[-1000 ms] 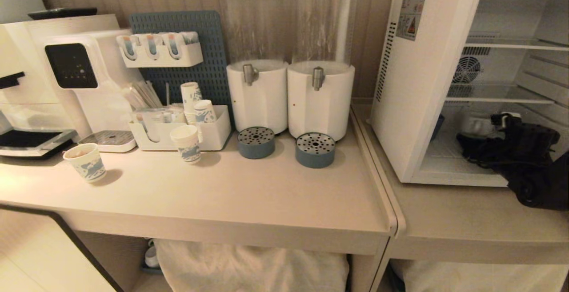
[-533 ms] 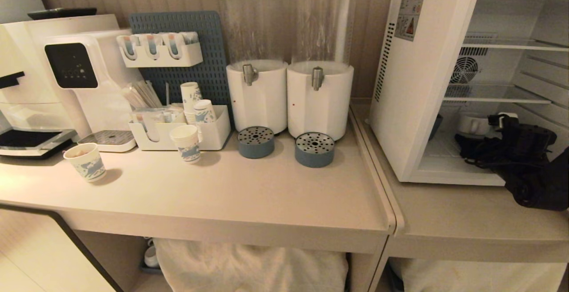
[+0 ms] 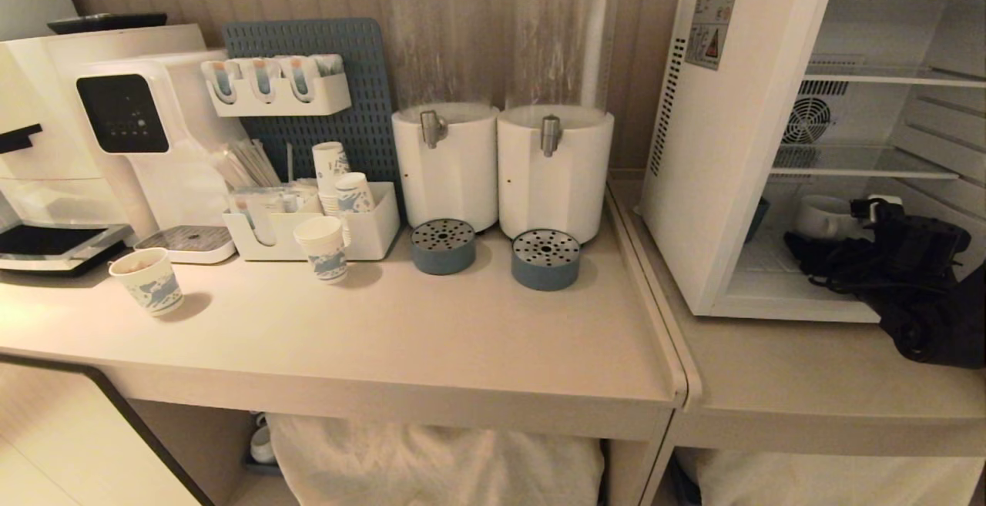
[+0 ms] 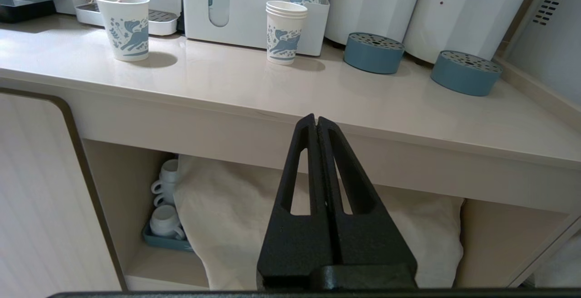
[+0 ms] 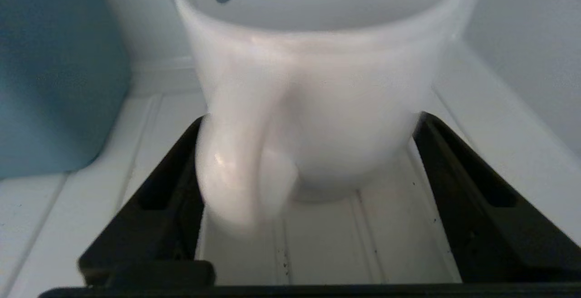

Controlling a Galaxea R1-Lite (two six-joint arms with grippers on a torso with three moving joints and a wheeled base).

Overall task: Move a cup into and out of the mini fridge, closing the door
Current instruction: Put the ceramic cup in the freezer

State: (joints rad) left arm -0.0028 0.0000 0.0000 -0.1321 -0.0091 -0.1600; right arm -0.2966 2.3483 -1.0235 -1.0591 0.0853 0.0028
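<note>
The cup (image 3: 821, 216), a squat white mug with a loop handle, stands on the floor of the mini fridge (image 3: 728, 144). The fridge's front stands open, and the door is out of view. My right gripper (image 3: 836, 230) reaches into the bottom compartment. In the right wrist view the cup (image 5: 317, 85) sits between the spread fingers of the right gripper (image 5: 311, 121), its handle toward the camera. One finger (image 5: 458, 171) stands clear of the cup's side, so the gripper is open. My left gripper (image 4: 316, 119) is shut and empty, parked low in front of the counter edge.
A blue container (image 5: 54, 75) stands on the fridge floor beside the cup. Clear shelves (image 3: 863, 161) span the fridge above. Two drink dispensers (image 3: 501, 105), paper cups (image 3: 323, 248) and a coffee machine (image 3: 115, 121) occupy the counter to the left.
The right gripper's fingers have spread apart and let go of the cup, which now stands on the fridge floor. The left arm has not moved.
</note>
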